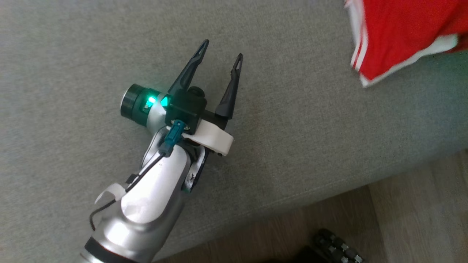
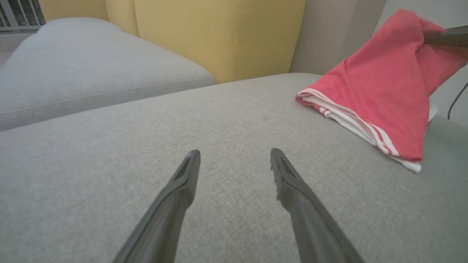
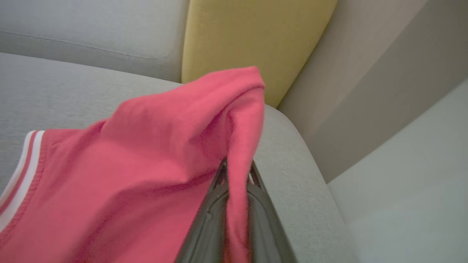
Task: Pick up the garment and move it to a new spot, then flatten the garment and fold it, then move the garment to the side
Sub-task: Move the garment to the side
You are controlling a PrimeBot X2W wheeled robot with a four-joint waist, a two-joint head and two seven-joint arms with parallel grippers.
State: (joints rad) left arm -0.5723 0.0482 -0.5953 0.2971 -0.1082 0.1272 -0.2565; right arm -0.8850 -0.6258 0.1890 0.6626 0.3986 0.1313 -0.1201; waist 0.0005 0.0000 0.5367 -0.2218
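Note:
The garment [image 1: 398, 33] is red cloth with white striped trim, at the top right of the head view. In the right wrist view my right gripper [image 3: 237, 171] is shut on a pinched fold of the garment [image 3: 146, 153], which is lifted into a peak and drapes down to the left. The left wrist view shows the garment [image 2: 387, 84] raised at the right, its striped hem resting on the grey cushion. My left gripper [image 1: 221, 54] hovers open over bare cushion well left of the cloth, and its fingers [image 2: 182, 182] hold nothing.
The grey sofa seat [image 1: 73, 54] spans most of the head view, its front edge running diagonally above the wooden floor [image 1: 420, 204]. A yellow back cushion [image 2: 219, 33] stands behind. A second grey cushion [image 2: 73, 69] lies at the left. A dark object [image 1: 336, 248] sits on the floor.

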